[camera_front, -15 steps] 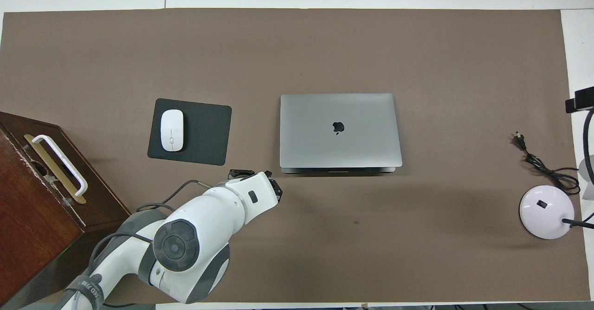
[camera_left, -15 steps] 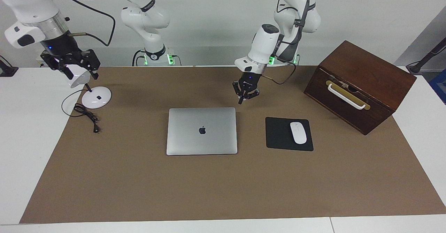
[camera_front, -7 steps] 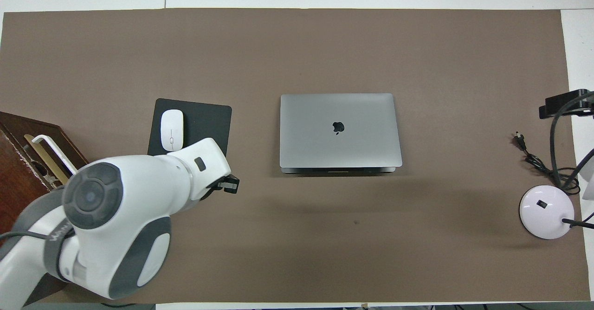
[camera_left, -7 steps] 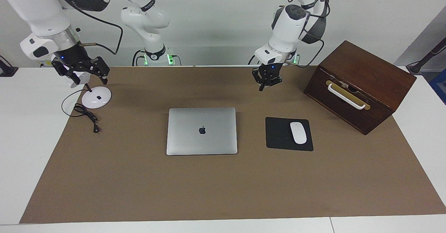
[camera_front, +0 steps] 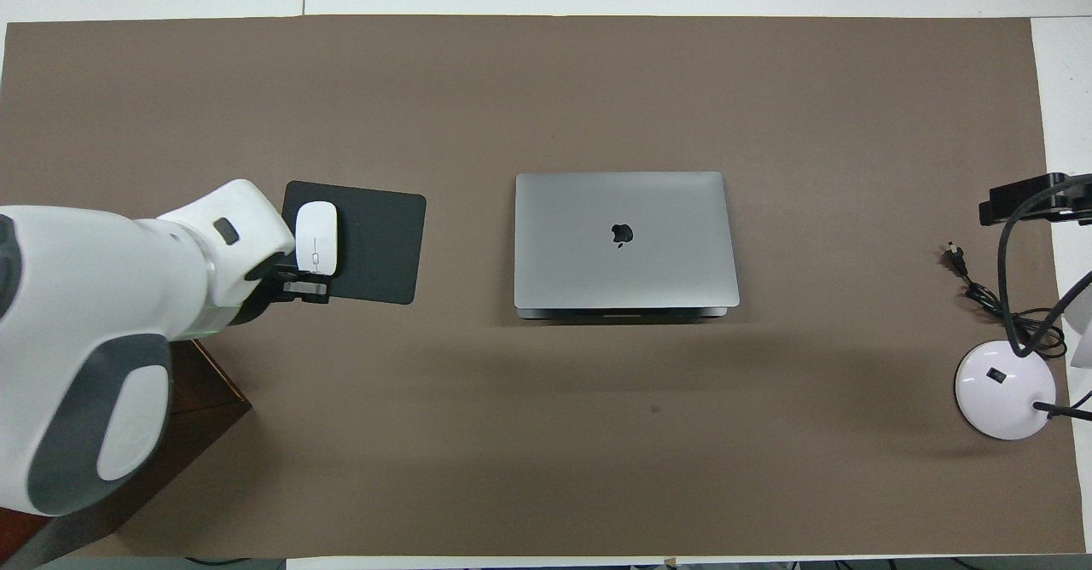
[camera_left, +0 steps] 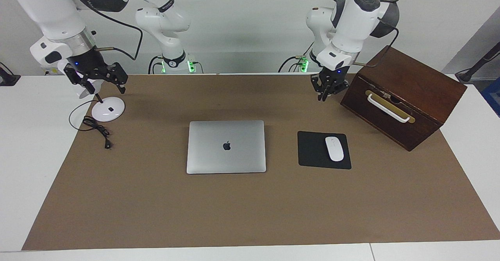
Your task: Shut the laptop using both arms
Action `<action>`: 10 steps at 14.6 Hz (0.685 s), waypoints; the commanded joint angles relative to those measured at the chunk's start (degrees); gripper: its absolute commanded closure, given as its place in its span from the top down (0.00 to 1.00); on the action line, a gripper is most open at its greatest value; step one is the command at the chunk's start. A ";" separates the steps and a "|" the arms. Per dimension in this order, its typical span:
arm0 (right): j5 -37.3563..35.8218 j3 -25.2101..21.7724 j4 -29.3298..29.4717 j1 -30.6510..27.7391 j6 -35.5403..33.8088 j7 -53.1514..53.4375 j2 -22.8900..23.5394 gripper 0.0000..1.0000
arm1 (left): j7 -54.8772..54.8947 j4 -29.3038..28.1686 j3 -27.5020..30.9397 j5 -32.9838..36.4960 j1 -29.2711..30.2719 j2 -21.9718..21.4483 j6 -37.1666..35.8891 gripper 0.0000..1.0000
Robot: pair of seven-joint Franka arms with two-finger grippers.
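While the laptop (camera_left: 226, 147) lies shut mid-mat, the left gripper (camera_left: 327, 92) (jaw gap unclear) is above the mouse pad's edge; the right gripper (camera_left: 99, 80), spread wide, hangs over the lamp (camera_left: 108, 109): task apparently complete.

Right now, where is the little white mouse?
The small white computer mouse lies on the black rectangular mouse pad, beside the closed silver-grey metal laptop, toward the left arm's end, farther from the robots than the brown wooden box.

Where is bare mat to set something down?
Bare mat: the wide strip farther from the robots than the laptop, and between laptop and lamp. Crowded: the left arm's end, where mouse pad and box sit close.
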 commanded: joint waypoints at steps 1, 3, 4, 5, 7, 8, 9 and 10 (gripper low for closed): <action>-0.37 0.16 -1.99 -0.09 1.40 0.08 -1.43 1.00 | 0.44 7.03 -0.62 2.47 5.34 2.38 -5.38 1.00; -0.37 0.16 -1.99 -0.17 1.40 0.08 -1.43 1.00 | 0.44 10.29 -0.53 3.01 8.07 3.43 -7.49 1.00; -0.37 0.16 -1.99 -0.09 1.49 -0.01 -1.43 1.00 | 0.44 11.70 -0.53 3.09 9.39 3.79 -8.37 1.00; -0.37 0.25 -1.99 -0.09 1.40 -0.01 -1.43 1.00 | 0.44 13.19 -0.45 3.53 10.18 4.92 -8.73 1.00; -0.37 0.16 -1.99 -0.09 1.40 -0.01 -1.43 1.00 | 0.53 16.79 -0.53 3.89 12.12 6.68 -9.25 1.00; -0.37 0.16 -1.99 -0.09 1.40 -0.01 -1.43 1.00 | 0.53 18.72 -0.45 3.80 12.74 7.47 -9.95 1.00; -0.37 0.25 -1.99 0.00 1.49 -0.01 -1.43 1.00 | 0.53 20.74 -0.45 3.80 13.26 8.35 -10.92 1.00; -0.37 0.25 -1.99 0.00 1.49 0.08 -1.34 1.00 | 0.61 22.42 -0.53 3.89 13.88 9.32 -11.54 1.00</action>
